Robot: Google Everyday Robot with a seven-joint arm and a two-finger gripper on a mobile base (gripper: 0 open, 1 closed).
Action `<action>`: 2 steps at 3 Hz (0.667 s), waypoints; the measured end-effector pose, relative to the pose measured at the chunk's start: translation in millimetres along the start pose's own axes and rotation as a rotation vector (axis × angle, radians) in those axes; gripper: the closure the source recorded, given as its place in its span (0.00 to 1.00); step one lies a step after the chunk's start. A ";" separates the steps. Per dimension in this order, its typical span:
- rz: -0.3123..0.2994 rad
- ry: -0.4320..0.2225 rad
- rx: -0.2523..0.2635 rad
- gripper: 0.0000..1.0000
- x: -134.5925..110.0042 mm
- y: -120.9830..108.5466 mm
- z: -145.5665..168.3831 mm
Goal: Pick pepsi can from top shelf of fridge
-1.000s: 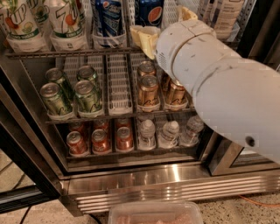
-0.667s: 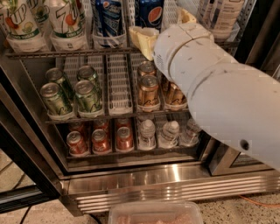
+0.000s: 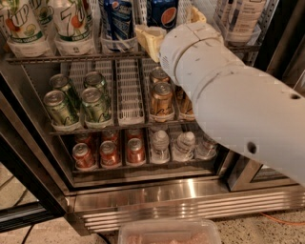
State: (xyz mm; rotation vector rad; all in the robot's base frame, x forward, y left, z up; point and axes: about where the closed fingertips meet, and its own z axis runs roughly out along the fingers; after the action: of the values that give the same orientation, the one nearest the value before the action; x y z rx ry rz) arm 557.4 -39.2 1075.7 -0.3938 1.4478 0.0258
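The pepsi can (image 3: 167,14) stands on the top shelf (image 3: 71,58) of the fridge (image 3: 190,200), dark blue with its round logo showing; its top is cut off by the view's edge. My gripper (image 3: 174,26) reaches in at shelf height on a thick white arm (image 3: 238,105). One cream finger (image 3: 148,40) sits left of the can's base, the other finger (image 3: 198,14) to its right. The jaws look open around the can. The arm hides the can's lower part.
A blue can with white streaks (image 3: 116,21) stands just left of the pepsi can, 7UP bottles (image 3: 71,19) further left, a clear bottle (image 3: 240,19) to the right. Below are green cans (image 3: 59,107), copper cans (image 3: 162,100), red cans (image 3: 109,152), water bottles (image 3: 159,143). A plastic tub (image 3: 169,233) lies at the bottom edge.
The arm has barely moved, and the fingers are still open around the pepsi can. The cans and bottles have not moved.
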 end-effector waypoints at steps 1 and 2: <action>0.007 -0.006 0.016 0.34 0.0 -2.4 7.8; 0.021 -0.001 0.028 0.34 2.0 -4.8 14.4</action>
State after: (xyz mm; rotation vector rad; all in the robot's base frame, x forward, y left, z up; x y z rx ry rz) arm 572.7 -40.2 1075.9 -0.3559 1.4495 0.0228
